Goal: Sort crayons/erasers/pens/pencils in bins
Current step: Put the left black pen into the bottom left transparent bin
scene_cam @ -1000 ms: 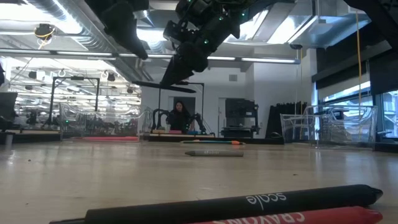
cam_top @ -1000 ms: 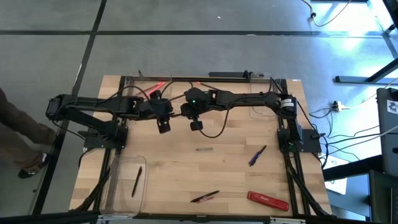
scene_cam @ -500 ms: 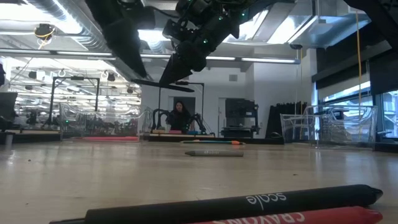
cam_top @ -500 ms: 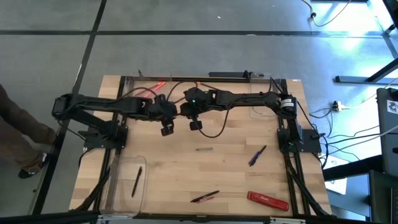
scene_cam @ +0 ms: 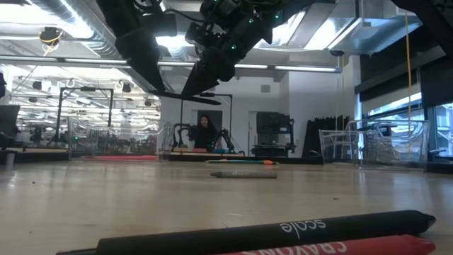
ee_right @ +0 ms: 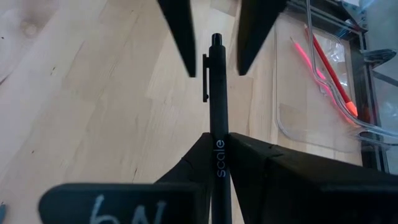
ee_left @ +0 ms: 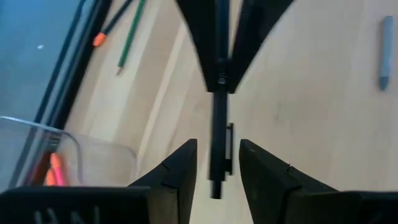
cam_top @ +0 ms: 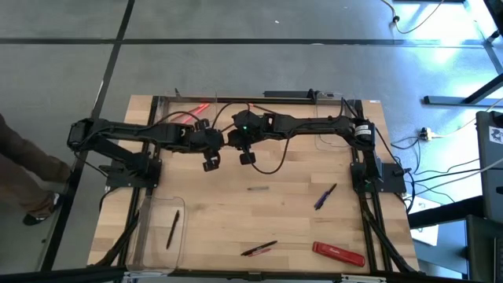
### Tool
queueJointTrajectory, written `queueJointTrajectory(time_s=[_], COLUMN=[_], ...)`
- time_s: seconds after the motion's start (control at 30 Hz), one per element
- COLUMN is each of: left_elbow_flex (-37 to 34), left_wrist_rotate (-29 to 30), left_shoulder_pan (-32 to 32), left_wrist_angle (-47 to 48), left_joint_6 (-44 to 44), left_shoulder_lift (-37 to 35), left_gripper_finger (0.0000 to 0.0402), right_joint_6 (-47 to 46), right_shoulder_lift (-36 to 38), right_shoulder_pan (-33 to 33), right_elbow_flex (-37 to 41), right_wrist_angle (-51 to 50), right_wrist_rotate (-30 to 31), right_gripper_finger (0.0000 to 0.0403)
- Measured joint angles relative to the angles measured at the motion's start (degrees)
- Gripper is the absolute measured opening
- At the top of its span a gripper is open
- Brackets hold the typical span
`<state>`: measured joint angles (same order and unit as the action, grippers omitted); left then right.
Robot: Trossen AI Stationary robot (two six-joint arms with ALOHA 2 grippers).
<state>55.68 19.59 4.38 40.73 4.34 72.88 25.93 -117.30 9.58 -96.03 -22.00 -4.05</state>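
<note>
**Mid-air pen handover, sorting partly done**

Right gripper [ee_right: 214,146] clamped on black pen [ee_right: 215,112], above table's far middle. Left gripper [ee_left: 217,155] partly open, fingers straddling the pen's clip end. Sorted: pencils [cam_top: 196,109] in far-left bin [cam_top: 165,106], one black pen in near-left bin [cam_top: 157,236]. Unsorted on wooden table [cam_top: 299,212]: grey stick [cam_top: 258,188], blue pen [cam_top: 324,196], red bar [cam_top: 339,253]. Workshop behind; a person far off

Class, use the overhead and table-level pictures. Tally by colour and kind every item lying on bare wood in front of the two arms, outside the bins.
Grey stick: 1
Blue pen: 1
Black pen: 1
Red crayon: 1
Red bar: 1
Total: 5
</note>
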Motion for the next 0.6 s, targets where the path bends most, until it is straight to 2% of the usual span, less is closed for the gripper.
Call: queueJointTrajectory(time_s=[0.6], left_elbow_flex=[-1.1], left_wrist_rotate=[-0.3], left_shoulder_pan=[0.0], left_wrist_angle=[0.3], left_joint_6=[0.0], left_shoulder_lift=[0.0], left_gripper_finger=[0.0112], right_joint_6=[0.0], right_shoulder_lift=[0.0], right_shoulder_pan=[0.0], right_elbow_flex=[0.0], right_wrist_angle=[0.4], right_wrist_rotate=[0.0], right_gripper_finger=[0.0045])
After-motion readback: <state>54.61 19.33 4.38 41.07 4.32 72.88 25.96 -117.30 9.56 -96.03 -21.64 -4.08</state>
